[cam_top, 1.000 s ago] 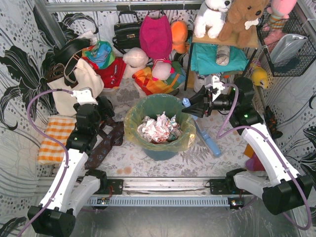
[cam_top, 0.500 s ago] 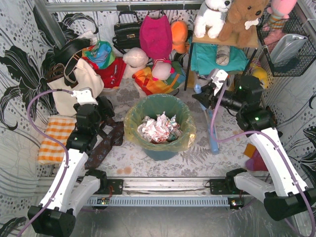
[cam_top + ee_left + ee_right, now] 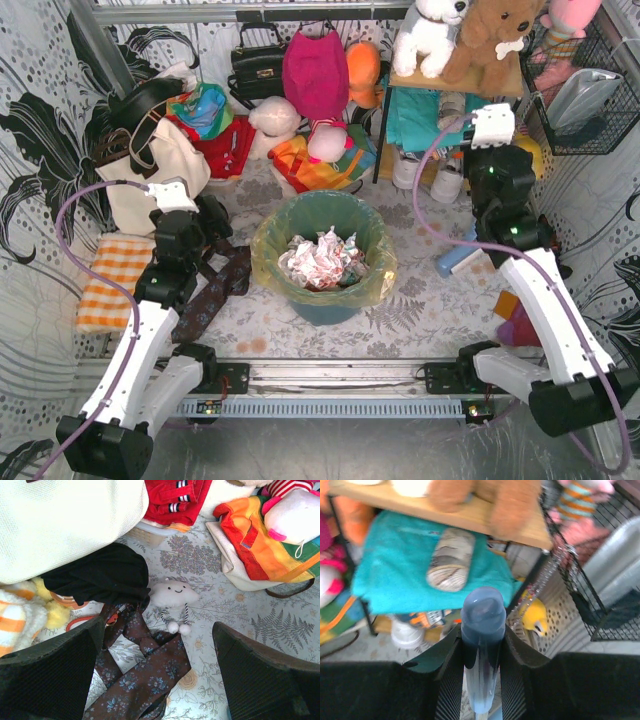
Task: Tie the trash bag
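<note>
1. Gaping at full spread at the left claw (image 3: 157, 627): holding nothing, touching nothing, hanging above a brown patterned cloth (image 3: 150, 675) and a small cloud toy (image 3: 173, 594).
2. Pinching a blue-handled tool (image 3: 482, 615) in the right claw (image 3: 481, 647), partly closed around it and aimed toward the wooden shelf (image 3: 390, 501) at the back right.
3. Moving outward to the trash bag (image 3: 262, 262): lining the green bin (image 3: 325, 310) at mid-table, standing upright with its mouth folded over the rim and facing up, crumpled paper (image 3: 322, 258) inside, not yet tied.
4. Lying near the left claw, to its right and a little toward the arm bases; well apart from the right claw, off to its left.
5. Showing a round mouth, so no long axis to line up on.
6. Judging the left claw the nearer and the free one; probably calling for the tool to be set down before gathering the rim with both claws.
</note>
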`<state>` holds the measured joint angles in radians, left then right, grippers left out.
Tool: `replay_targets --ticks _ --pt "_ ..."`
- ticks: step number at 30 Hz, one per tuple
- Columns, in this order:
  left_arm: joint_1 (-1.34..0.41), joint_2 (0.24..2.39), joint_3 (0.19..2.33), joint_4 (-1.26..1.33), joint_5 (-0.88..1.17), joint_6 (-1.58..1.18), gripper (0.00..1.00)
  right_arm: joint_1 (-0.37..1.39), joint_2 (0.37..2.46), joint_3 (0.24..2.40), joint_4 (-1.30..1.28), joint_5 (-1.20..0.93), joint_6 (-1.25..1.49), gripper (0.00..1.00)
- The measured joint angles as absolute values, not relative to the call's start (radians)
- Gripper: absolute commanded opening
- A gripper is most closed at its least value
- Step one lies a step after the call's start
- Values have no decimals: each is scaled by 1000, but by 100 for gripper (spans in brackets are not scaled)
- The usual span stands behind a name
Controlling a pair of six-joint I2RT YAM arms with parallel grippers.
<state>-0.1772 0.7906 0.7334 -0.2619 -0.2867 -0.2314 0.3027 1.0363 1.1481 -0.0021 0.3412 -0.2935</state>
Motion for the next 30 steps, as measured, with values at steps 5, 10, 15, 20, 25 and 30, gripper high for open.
replay_targets --ticks 5,10,15,20,25,30 --pt "-177 789 733 -262 -287 -231 98 190 1205 1275 -14 495 -147 0" --pt "-177 789 733 -262 -287 -231 98 121 1321 1391 -49 540 -22 0" --pt "-177 789 733 -262 -287 -231 98 111 1375 1448 -41 547 14 0" --pt "-177 786 732 -262 -287 -231 98 71 1438 1472 -27 547 28 0" --pt "-177 786 732 -262 -287 -231 98 36 1491 1479 16 554 49 0" --pt "-177 786 732 -262 -287 -231 98 20 1515 1479 71 557 61 0"
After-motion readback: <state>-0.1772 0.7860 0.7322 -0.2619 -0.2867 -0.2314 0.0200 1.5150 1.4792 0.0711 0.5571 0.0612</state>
